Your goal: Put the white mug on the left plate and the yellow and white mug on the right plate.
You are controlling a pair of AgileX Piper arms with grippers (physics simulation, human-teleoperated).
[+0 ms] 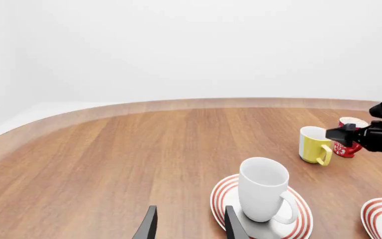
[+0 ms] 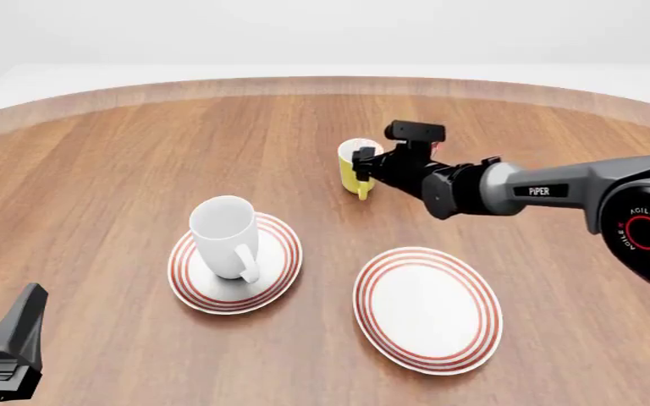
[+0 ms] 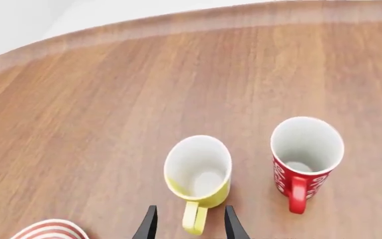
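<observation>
The white mug (image 2: 226, 235) stands upright on the left plate (image 2: 282, 269); it also shows in the left wrist view (image 1: 264, 189). The right plate (image 2: 426, 309) is bare. The yellow and white mug (image 2: 351, 167) stands on the table beyond both plates. My right gripper (image 2: 362, 159) is open right at it; in the right wrist view the gripper (image 3: 189, 225) has its fingers on either side of the mug's (image 3: 198, 172) handle, not closed. My left gripper (image 1: 189, 226) is open and empty, well to the left of the left plate (image 1: 221, 196).
A red and white mug stands close beside the yellow mug, mostly hidden by my right arm in the front view. The rim of a ringed plate (image 3: 48, 230) shows in the right wrist view. The wooden table's far edge (image 2: 302, 85) runs straight behind.
</observation>
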